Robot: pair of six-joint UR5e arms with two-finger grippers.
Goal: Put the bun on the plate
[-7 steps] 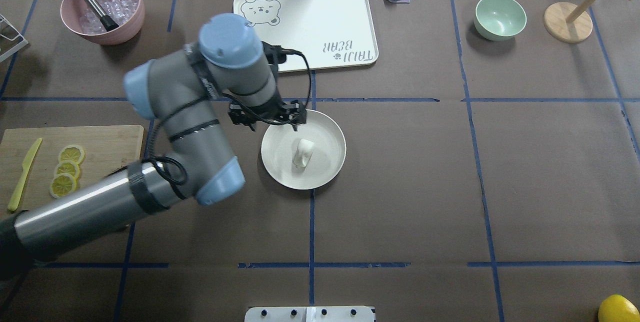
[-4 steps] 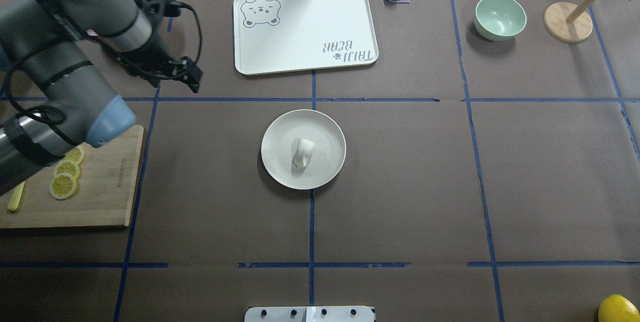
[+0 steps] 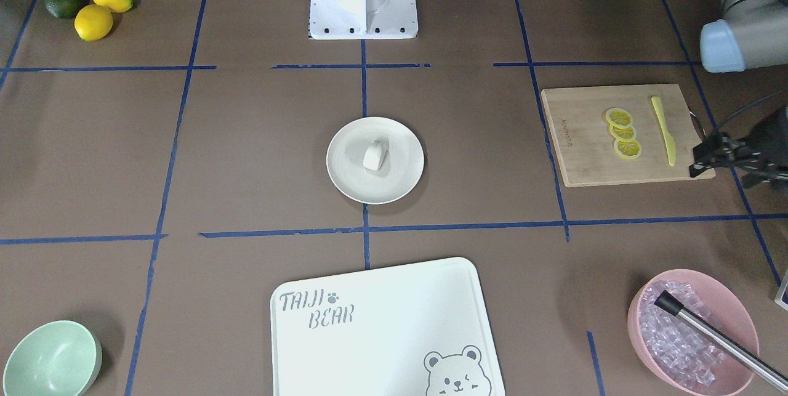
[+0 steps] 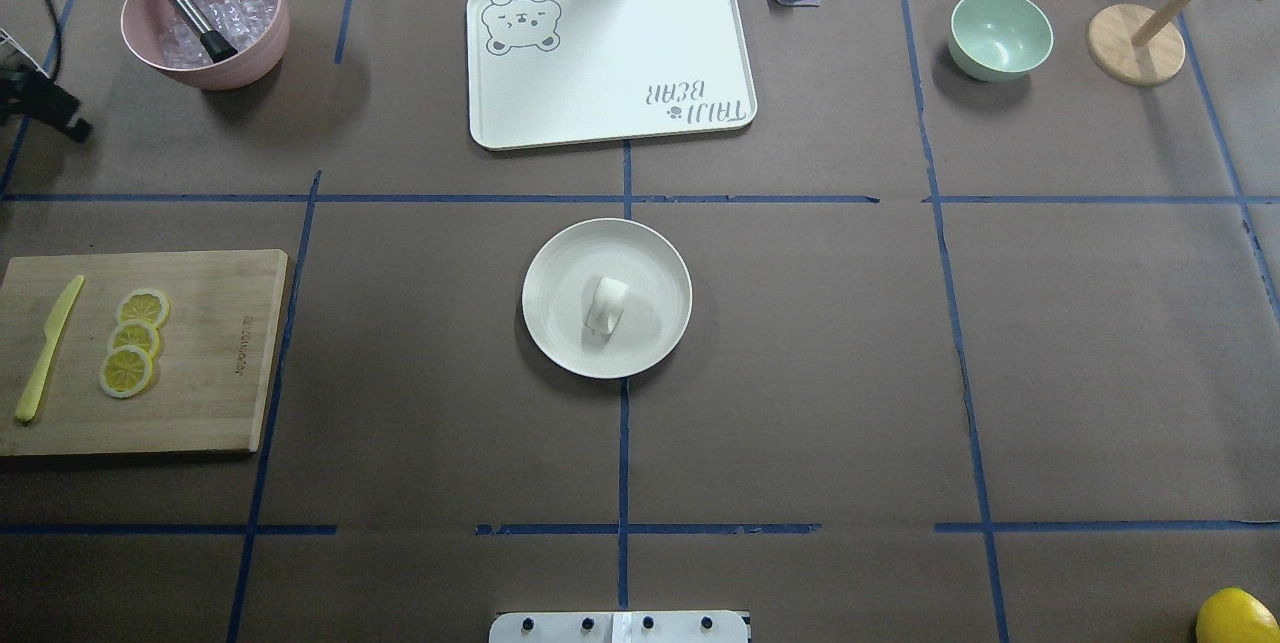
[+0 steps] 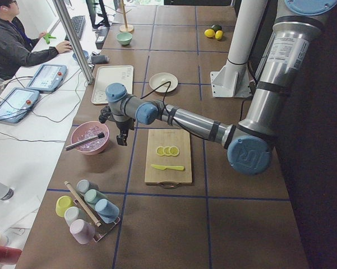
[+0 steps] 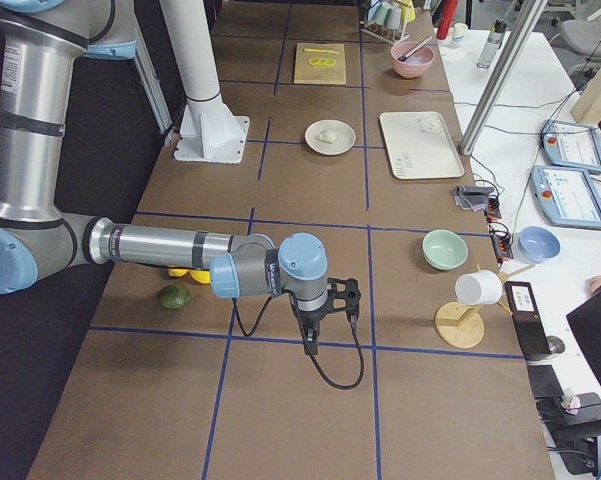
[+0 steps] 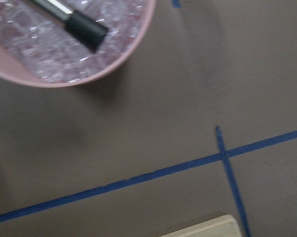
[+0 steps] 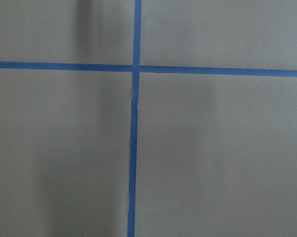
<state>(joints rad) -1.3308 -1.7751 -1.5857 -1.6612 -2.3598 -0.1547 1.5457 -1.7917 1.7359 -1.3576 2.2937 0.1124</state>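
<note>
**A:** How do you expect the bun (image 4: 606, 308) to handle?

**B:** My guess is light and soft, something that dents under pressure. The skin looks smooth and matte, so it should not be very slippery. Too firm a squeeze would squash it or leave marks.

**A:** Where would you take hold?

**B:** Across its narrower width, low on the flanks, closing only until the pads just touch. It lies longer one way than the other, so the short axis gives the easier span.

**A:** And how does it look?

**B:** It is a small white rounded lump, close to the plate (image 4: 655, 338) in colour but a shade brighter. There seems to be a faint curved crease near one end. It is much smaller than the plate.

**A:** Where is it?

**B:** It rests on the plate near the middle, clear of the raised rim all round. Going by that, the placing looks done.

**A:** And the grippers?

**B:** The left gripper (image 3: 708, 159) is well away from the plate, off to the robot's left. Its jaws stand wide apart, and I see nothing in them. The right gripper (image 6: 328, 305) is well away from the plate on the other side. It shows only in the side view, and its jaws stand wide open too.
</note>
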